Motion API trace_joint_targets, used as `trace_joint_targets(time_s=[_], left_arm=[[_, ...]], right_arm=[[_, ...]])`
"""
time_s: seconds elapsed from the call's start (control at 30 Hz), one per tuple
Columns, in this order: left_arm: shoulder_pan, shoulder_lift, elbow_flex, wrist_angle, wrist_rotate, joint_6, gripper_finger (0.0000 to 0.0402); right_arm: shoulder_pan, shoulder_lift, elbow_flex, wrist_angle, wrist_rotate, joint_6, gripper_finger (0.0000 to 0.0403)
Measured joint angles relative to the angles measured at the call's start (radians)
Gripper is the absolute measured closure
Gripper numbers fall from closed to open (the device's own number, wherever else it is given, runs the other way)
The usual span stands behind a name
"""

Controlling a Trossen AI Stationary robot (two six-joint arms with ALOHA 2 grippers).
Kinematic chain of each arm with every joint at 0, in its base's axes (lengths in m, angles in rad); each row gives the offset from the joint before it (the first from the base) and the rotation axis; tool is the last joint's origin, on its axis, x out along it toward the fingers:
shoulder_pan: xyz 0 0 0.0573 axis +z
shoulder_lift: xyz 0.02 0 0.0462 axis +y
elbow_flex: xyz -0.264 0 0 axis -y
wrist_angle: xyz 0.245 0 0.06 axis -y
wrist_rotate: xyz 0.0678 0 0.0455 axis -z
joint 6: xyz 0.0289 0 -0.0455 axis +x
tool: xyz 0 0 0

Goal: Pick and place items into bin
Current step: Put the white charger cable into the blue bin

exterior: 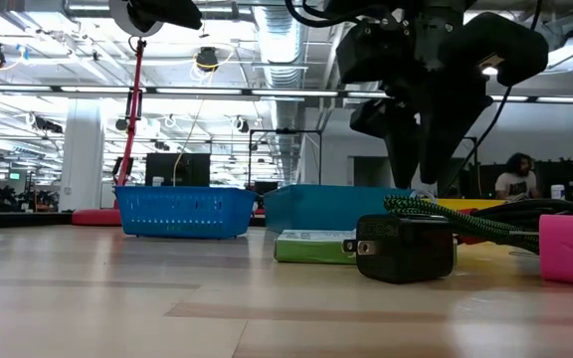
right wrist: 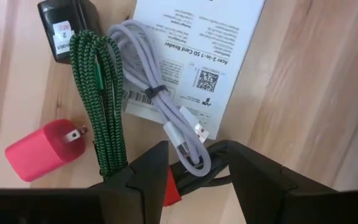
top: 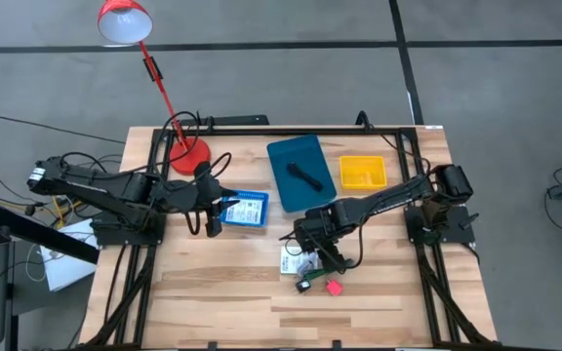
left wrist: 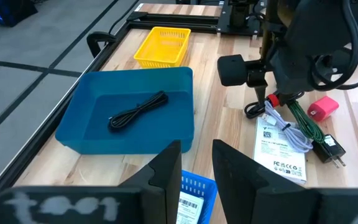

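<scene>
Right wrist view shows the right gripper (right wrist: 194, 163) low over the white packet (right wrist: 194, 43), its fingers apart around the end of a coiled pale grey cable (right wrist: 166, 93) that lies across the packet; a red bit shows between the fingertips, and I cannot tell whether anything is actually gripped. Just beside the packet lie a green braided cable (right wrist: 98, 93), a black charger (right wrist: 64, 28) and a pink plug (right wrist: 42, 149). Beyond the packet, the blue bin (top: 301, 171) holds a black cable (top: 305, 176), with a yellow basket (top: 362, 173) next to it. The left gripper (top: 213, 222) waits well away from the packet at a small blue basket (top: 245, 210), fingers slightly apart, holding nothing.
</scene>
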Motion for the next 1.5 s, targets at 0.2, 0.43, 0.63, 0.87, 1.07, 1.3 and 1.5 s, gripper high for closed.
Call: trace_joint_targets(time_s=[0.2,0.43,0.63,0.87,1.07,1.3,1.5], left_arm=[[0.0,0.0,0.0,0.0,0.0,0.0,0.0321],[0.0,0.0,0.0,0.0,0.0,0.0,0.0321],[0.0,0.0,0.0,0.0,0.0,-0.003,0.0321],[0.0,0.0,0.0,0.0,0.001,-0.003,0.0321],[0.0,0.0,-0.001,0.0,0.001,-0.007,0.0321],[0.0,0.0,-0.001,0.0,0.001,-0.008,0.0321],[0.0,0.0,-0.001,0.0,0.001,-0.01,0.0321]], right_arm=[[0.0,0.0,0.0,0.005,0.0,0.0,0.025],[0.0,0.0,0.0,0.007,0.0,0.0,0.0259],[0.0,0.004,0.0,0.008,0.0,0.006,0.0267],[0.0,0.08,0.001,-0.005,-0.004,0.006,0.0267],[-0.002,0.114,0.001,-0.009,-0.045,0.001,0.0273],[-0.002,0.107,0.001,-0.025,-0.048,0.0,0.0316],[-0.002,0.104,0.007,-0.043,-0.048,-0.001,0.0367]])
